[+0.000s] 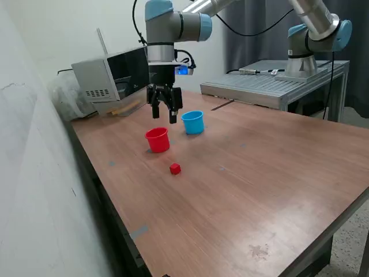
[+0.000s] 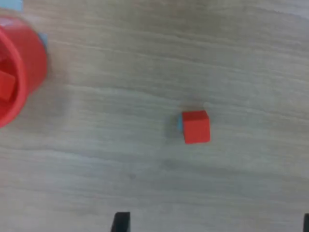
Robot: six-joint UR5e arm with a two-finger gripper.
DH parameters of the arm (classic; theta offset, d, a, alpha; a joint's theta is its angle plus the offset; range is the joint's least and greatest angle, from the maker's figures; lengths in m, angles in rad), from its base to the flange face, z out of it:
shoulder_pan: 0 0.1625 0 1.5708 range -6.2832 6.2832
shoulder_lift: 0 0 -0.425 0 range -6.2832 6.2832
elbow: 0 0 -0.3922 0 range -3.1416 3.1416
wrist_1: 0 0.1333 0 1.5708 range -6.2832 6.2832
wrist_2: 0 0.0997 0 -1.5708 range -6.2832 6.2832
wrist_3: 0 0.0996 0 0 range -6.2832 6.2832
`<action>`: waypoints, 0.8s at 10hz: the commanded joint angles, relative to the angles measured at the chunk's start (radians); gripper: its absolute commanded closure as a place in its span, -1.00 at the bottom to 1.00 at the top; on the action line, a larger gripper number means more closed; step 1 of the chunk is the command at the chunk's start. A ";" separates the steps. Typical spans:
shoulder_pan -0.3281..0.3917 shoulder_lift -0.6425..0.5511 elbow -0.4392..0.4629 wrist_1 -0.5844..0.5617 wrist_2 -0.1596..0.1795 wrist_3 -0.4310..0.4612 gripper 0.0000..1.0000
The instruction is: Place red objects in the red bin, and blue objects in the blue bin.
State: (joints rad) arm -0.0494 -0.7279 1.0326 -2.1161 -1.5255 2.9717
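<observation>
Seen: 2 cups, red cup (image 1: 157, 139) w/ 1 red cube inside (image 2: 6, 86), blue cup (image 1: 193, 122) at its 2 o'clock; 1 loose red cube (image 1: 175, 168) at 5; gripper (image 1: 164, 113) empty, fingers apart.

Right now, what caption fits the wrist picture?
Red cube alone on the wooden table, red cup nearby.

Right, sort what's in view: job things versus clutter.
Job:
- red cube on the table
- red cup, with a red cube already inside
- blue cup
- gripper, open, above the cups

Lying about:
- grey box at the table's back
- metal platform
</observation>
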 commanded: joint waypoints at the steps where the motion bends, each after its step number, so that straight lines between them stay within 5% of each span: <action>1: 0.000 0.085 -0.026 -0.037 0.004 -0.002 -1.00; 8: 0.014 0.214 -0.059 -0.067 0.001 -0.017 -1.00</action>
State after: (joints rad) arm -0.0405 -0.5362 0.9650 -2.1759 -1.5230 2.9589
